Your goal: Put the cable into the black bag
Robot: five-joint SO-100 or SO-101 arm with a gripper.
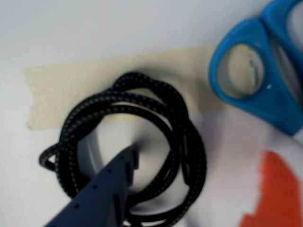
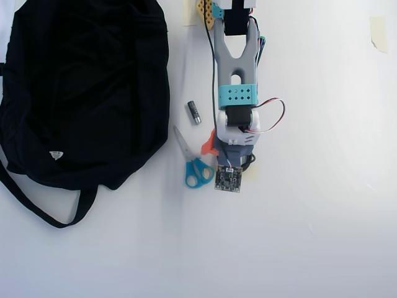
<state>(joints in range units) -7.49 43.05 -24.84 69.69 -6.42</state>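
White worktop (image 2: 310,217) carries the black bag (image 2: 80,87) at its left edge in the overhead view. Beside blue scissors (image 1: 258,75), the end effector (image 1: 130,158) reaches into the cable (image 1: 137,156) coil on tape (image 1: 61,90); it is half open, but whether it is moving cannot be told.

Overhead: bag (image 2: 80,93) fills the left of the white worktop (image 2: 310,236), strap (image 2: 43,208) looping out below it, small white tag (image 2: 56,155) near its lower edge. Arm (image 2: 236,81) reaches down from the top centre. Blue-handled scissors (image 2: 193,164) lie just left of the wrist, a small grey cylinder (image 2: 194,112) above them. End effector hidden under the arm; a bit of cable (image 2: 250,162) shows at its right.
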